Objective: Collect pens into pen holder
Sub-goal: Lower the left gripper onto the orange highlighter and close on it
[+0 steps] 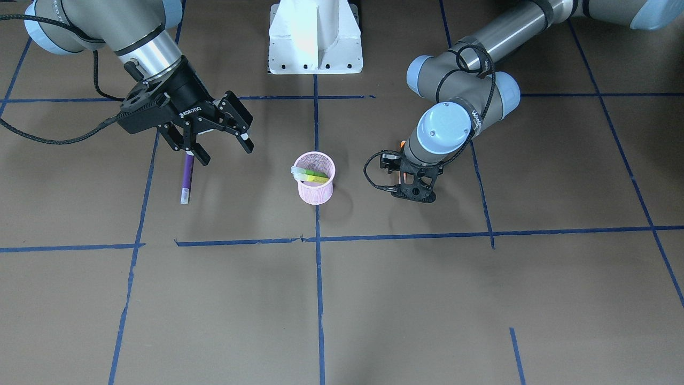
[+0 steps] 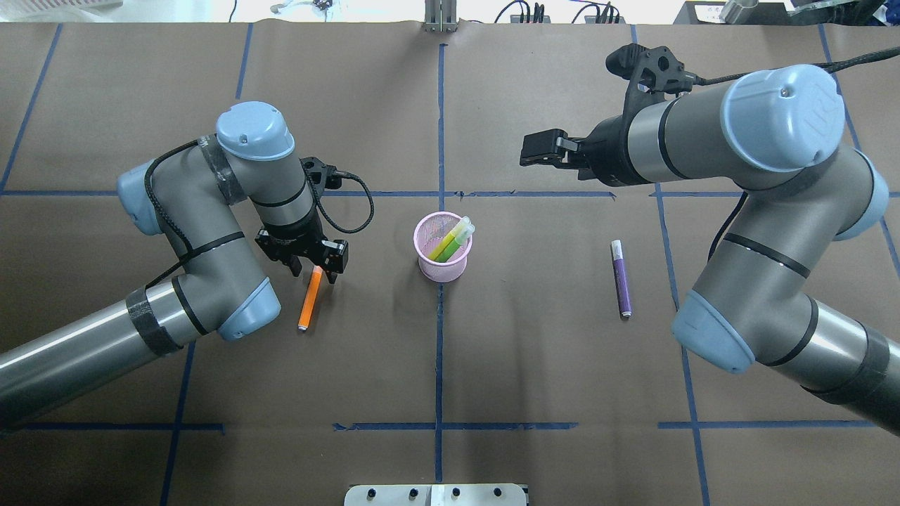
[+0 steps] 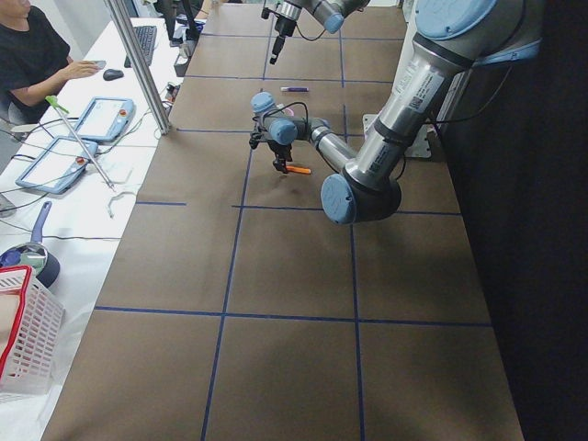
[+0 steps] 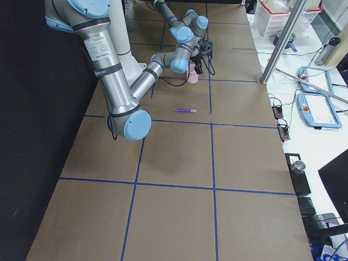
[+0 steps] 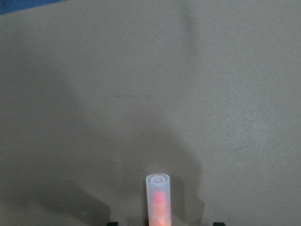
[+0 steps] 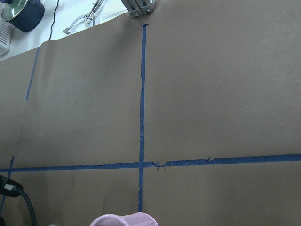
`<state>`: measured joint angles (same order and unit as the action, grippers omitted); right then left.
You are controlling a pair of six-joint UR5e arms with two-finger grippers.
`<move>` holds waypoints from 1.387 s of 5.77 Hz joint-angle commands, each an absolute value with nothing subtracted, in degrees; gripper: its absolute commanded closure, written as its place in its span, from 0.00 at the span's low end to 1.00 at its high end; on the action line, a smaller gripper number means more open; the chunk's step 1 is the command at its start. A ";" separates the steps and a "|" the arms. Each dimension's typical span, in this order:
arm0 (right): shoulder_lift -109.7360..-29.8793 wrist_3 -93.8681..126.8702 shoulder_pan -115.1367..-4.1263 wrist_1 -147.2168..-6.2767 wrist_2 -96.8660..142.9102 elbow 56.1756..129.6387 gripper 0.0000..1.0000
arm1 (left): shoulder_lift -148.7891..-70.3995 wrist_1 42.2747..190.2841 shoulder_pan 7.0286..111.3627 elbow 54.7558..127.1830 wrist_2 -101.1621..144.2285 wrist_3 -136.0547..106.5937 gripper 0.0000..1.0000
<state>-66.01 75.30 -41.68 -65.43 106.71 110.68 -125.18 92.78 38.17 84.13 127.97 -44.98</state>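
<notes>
Brown paper gridded with blue tape is spread over the table (image 2: 534, 365). The right pincer (image 1: 225, 152) is held wide, raised near the purple pen (image 1: 187, 176). The left pincer (image 2: 313, 270) is spread astride the orange pen (image 2: 308, 306), which is not yet gripped. The pen holder (image 2: 439, 270), with the green pen (image 2: 450, 242) inside, is found to its right. Closing, lifting and carrying over the rim are judged to be needed next.

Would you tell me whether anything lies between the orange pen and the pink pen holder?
Nothing visible does: between the orange pen and the pen holder, the overhead view shows only the brown table.
</notes>
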 commanded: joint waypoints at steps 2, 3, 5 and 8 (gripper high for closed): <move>-66.01 75.32 -41.66 -65.48 106.70 110.65 0.00 | -124.98 92.72 38.14 84.11 127.79 -44.91 0.68; -66.01 75.32 -41.66 -65.39 106.61 110.65 0.00 | -124.89 92.72 38.06 84.02 127.71 -44.91 0.69; -66.01 75.32 -41.66 -65.48 106.61 110.57 0.00 | -124.81 92.72 38.06 83.94 127.71 -44.83 0.71; -66.01 75.32 -41.84 -65.39 106.70 110.74 0.00 | -125.50 93.33 38.49 86.38 127.79 -44.82 1.00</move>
<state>-66.01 75.32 -41.76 -65.46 106.65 110.61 -125.16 92.91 38.20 84.87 127.73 -44.83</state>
